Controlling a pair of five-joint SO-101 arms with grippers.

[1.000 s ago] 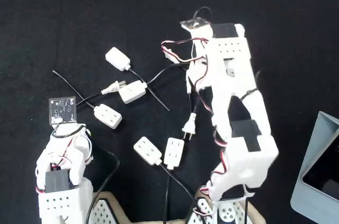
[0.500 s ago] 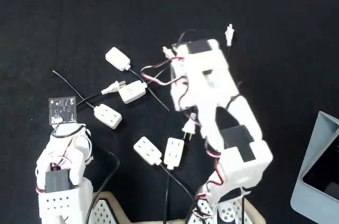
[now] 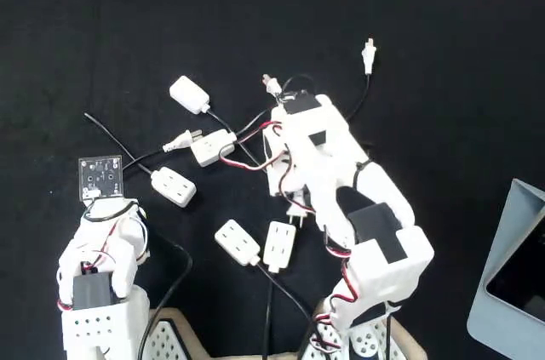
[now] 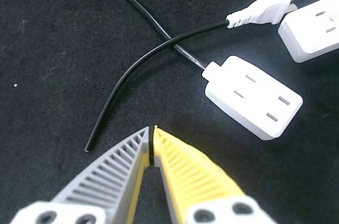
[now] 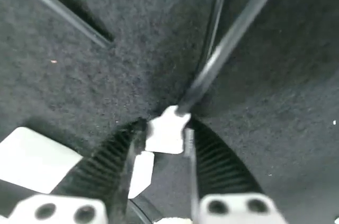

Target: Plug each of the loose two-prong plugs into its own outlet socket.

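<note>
The right arm is folded down over the middle of the black bench (image 3: pixel 460 28). Its right tool (image 5: pixel 164 125) is clamped on a white held plug (image 5: pixel 166 136), with a black finger pressed to each side of the body. The plug's dark cord runs away across the cloth. From above, that plug sits at the centre of the frame, under the arm. Its prongs point down toward the upright socket (image 3: pixel 280 246), near it; I can't tell if they touch. Just left of that one lies the slanted socket (image 3: pixel 237 242).

The left arm sits in the lower left corner. Its left tool (image 4: pixel 153 136) has the grey and yellow fingers closed tip to tip on nothing, above bare cloth. Near it is the two-way socket (image 4: pixel 254 97), left of centre in the high view.

Above that socket lies a loose plug (image 3: pixel 181 142), its prongs just beside the middle socket (image 3: pixel 213 147). The far socket (image 3: pixel 189 94) lies toward the upper left. A small plug (image 3: pixel 272 85) lies at upper centre, and a lone plug (image 3: pixel 369 54) sits well apart at upper right.

A grey tray (image 3: pixel 511 283) stands at the right edge.
</note>
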